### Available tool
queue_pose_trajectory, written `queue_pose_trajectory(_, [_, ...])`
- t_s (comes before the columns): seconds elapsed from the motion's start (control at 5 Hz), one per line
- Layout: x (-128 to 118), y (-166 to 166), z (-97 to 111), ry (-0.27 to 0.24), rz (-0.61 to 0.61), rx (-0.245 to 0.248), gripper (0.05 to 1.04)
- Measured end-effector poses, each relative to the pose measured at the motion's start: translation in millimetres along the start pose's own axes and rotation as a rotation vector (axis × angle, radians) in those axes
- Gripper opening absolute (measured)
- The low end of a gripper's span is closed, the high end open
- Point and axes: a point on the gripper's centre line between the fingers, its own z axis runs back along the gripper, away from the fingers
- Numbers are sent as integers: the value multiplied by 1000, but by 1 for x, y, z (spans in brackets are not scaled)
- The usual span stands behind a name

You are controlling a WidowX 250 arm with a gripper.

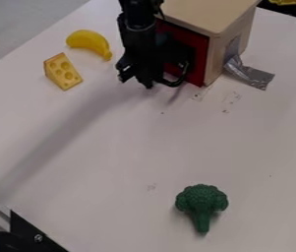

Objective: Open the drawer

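The black gripper (146, 64) hangs at the upper middle of the camera view, right in front of the drawer's red front (198, 56). That front belongs to a light wooden box (210, 17) at the top right. The dark gripper covers the left part of the red face, so any handle there is hidden or blends in with it. Whether the gripper touches the drawer cannot be told. The red front looks about level with the box's edge.
Left of the gripper lie a yellow banana (90, 41) and a cheese wedge (62, 72). A green broccoli (202, 202) rests at the lower right. Silver tape (250, 74) runs from the box's right side onto the white table (130, 142).
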Motion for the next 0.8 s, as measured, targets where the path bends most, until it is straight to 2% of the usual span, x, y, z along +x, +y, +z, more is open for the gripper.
queue_pose_trajectory(0.8, [-2,22,2,11,25,33,144])
